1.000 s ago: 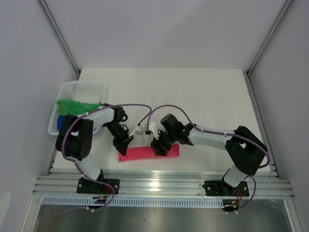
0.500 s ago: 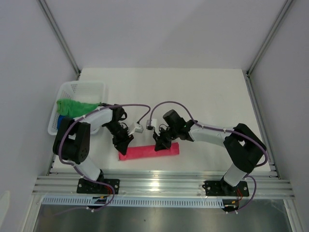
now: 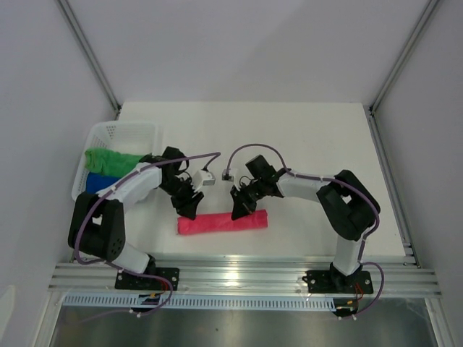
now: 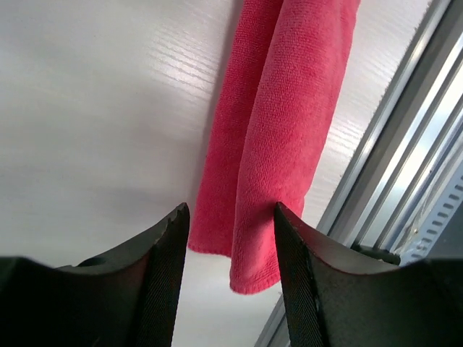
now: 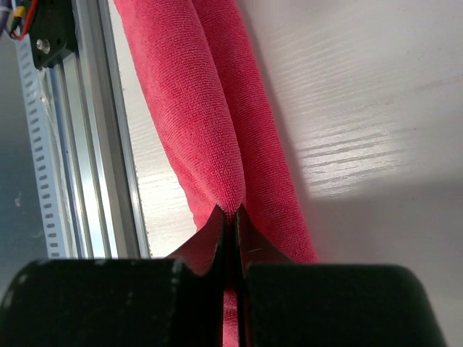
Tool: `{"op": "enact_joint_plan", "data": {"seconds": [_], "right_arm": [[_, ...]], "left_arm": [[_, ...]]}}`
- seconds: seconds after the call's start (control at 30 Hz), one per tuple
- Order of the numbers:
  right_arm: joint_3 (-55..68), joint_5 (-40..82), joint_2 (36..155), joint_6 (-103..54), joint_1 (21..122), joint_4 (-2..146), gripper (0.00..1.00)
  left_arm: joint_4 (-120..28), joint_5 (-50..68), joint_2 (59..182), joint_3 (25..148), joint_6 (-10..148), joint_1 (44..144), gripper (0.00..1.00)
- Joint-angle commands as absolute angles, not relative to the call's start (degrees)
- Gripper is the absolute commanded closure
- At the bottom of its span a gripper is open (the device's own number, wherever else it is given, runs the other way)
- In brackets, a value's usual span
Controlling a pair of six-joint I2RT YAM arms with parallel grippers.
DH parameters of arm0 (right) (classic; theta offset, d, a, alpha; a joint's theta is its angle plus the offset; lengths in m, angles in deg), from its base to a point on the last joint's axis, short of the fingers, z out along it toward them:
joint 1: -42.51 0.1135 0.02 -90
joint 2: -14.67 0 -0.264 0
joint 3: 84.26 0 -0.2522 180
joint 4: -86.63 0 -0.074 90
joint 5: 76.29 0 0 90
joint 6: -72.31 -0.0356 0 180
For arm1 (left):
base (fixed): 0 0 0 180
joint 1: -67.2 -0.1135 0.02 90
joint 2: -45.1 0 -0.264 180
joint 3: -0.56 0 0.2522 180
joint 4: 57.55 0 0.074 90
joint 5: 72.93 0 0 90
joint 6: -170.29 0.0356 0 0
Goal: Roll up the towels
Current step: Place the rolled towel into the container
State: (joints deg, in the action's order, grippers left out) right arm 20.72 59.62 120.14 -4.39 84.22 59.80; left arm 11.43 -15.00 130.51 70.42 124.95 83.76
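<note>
The pink-red microfibre towel [image 3: 223, 223], rolled into a long sausage, lies on the white worktop [image 3: 311, 144] near the front edge, long axis left-right. The left tool [image 3: 188, 208] hovers just behind its left end, jaws apart, nothing btw them. The right tool [image 3: 240, 210] is over the right part, jaws pressed together; whether they nip cloth is not clear. Both arms are approx. equally near, and the roll lies on the robot's side of each tool.

Pink-red towel [image 3: 222, 222], right of the basket [image 3: 119, 129]: plain, uniform colour, fine nubby pile. Basket: white, open mesh pattern. Inside the basket: green towel [image 3: 114, 159], bright and plain; blue towel [image 3: 100, 182], royal blue. Surface [image 3: 304, 137]: white, faint grain streaks. Left hand [image 4: 228, 217] and right hand [image 5: 228, 213]: black.
</note>
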Motion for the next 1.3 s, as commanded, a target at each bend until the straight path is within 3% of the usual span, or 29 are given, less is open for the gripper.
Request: {"op": "enact_joint_plan", "data": {"seconds": [0.0,0.17,0.2,0.23,0.27,0.4,0.43,0.57,0.87,1.27], "right_arm": [[17.8,63.5,122.2,-7.1,82.8,60.6,1.0],[16.8,63.9,125.0,-7.8,82.5,59.6,0.99],[16.6,63.9,125.2,-8.1,82.6,59.7,0.98],[16.7,63.8,125.8,-8.4,82.3,60.2,0.97],[16.6,64.2,125.9,-8.5,82.2,60.3,0.96],[16.7,64.5,126.0,-9.0,81.4,60.6,0.92],[16.6,63.9,125.6,-9.3,81.1,60.3,0.89],[15.8,59.1,122.9,-8.5,80.4,57.4,0.6],[21.4,51.6,114.3,-10.2,79.6,62.0,0.32],[22.1,54.9,121.3,-10.9,78.0,61.9,0.26]], "left_arm": [[5.8,-15.3,132.6,69.1,120.7,85.3,0.46],[3.2,-16.8,134.2,69.6,118.4,86.1,0.43],[3.1,-16.8,134.5,69.6,117.9,86.2,0.46],[2.4,-15.8,135.2,70.0,117.5,86.2,0.51],[2.0,-15.1,135.5,70.0,116.6,86.2,0.65],[3.2,-15.1,138.0,70.5,117.4,86.2,0.98],[3.2,-14.6,139.0,70.5,117.3,86.2,0.99],[3.8,-11.4,140.6,72.0,115.3,86.0,0.99],[5.4,-8.9,142.8,74.4,113.9,86.0,0.98],[6.5,-6.6,143.9,75.2,113.7,86.1,0.94]]}}
